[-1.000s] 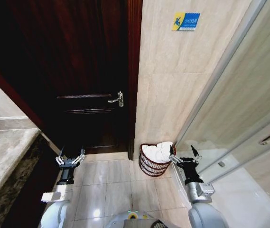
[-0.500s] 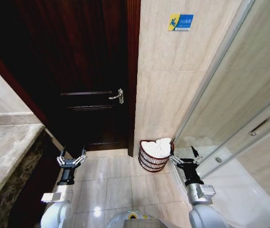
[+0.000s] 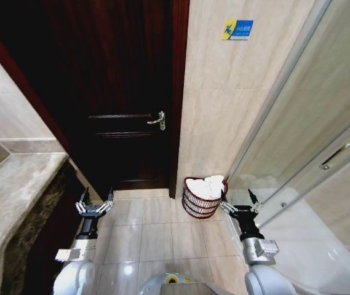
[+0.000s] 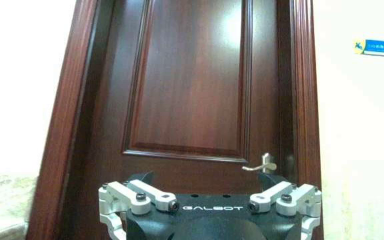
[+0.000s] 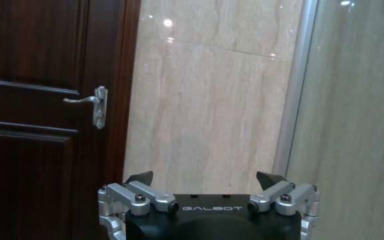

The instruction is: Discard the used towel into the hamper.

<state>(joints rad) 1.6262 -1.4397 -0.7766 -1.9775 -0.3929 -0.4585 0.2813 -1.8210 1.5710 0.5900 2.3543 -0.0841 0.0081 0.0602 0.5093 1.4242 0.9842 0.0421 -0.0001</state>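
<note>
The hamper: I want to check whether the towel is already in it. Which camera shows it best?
The head view: the hamper stands on the floor against the tiled wall, beside the door, with white towel inside. Both wrist views look higher, at the door and wall, above the hamper.

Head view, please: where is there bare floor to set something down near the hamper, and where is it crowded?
Bare tiles lie between the left gripper and the hamper, in front of the dark door. It is crowded by the tiled wall: the hamper, full of white towel, stands there, with the right gripper, fingers open, close beside it near the glass partition.
</note>
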